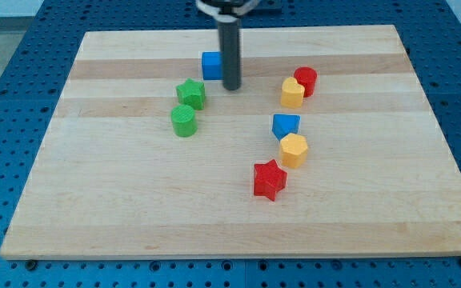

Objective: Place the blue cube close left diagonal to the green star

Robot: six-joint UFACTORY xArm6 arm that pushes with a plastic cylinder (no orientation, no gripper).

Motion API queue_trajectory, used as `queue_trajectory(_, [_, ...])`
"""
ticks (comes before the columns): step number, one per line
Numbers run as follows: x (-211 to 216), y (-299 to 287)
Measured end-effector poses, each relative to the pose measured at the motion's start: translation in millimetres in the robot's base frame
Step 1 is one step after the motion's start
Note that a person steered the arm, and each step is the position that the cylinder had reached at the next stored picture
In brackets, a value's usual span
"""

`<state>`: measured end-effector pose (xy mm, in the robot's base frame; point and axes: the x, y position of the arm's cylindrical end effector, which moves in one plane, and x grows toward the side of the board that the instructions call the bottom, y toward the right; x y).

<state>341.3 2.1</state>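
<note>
Eight blocks sit on a wooden worktop (134, 208). Upper centre, my tip (231, 86) touches the blue cube (210, 66) on its right, apparently to nudge it left. Green star (190, 94) lies lower left, nearby. No pincer exists to report.

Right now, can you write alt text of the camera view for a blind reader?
My tip touches the blue cube's right side, above-right of the green star. Six more coloured blocks lie across the wooden board.

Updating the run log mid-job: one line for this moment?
tip at blue cube's right side | blue cube up-right of green star | placement not done
</note>
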Motion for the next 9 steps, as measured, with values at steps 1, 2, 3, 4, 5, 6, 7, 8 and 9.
queue_trajectory(1, [-5, 9])
queue_trajectory(2, [-45, 3])
queue_trajectory(3, [-57, -31])
queue_trajectory(4, [-65, -65])
queue_trajectory(5, [-65, -109])
queue_trajectory(6, [-65, -139])
queue_trajectory(7, [-65, -101])
queue_trajectory(8, [-54, -89])
queue_trajectory(9, [-56, -70])
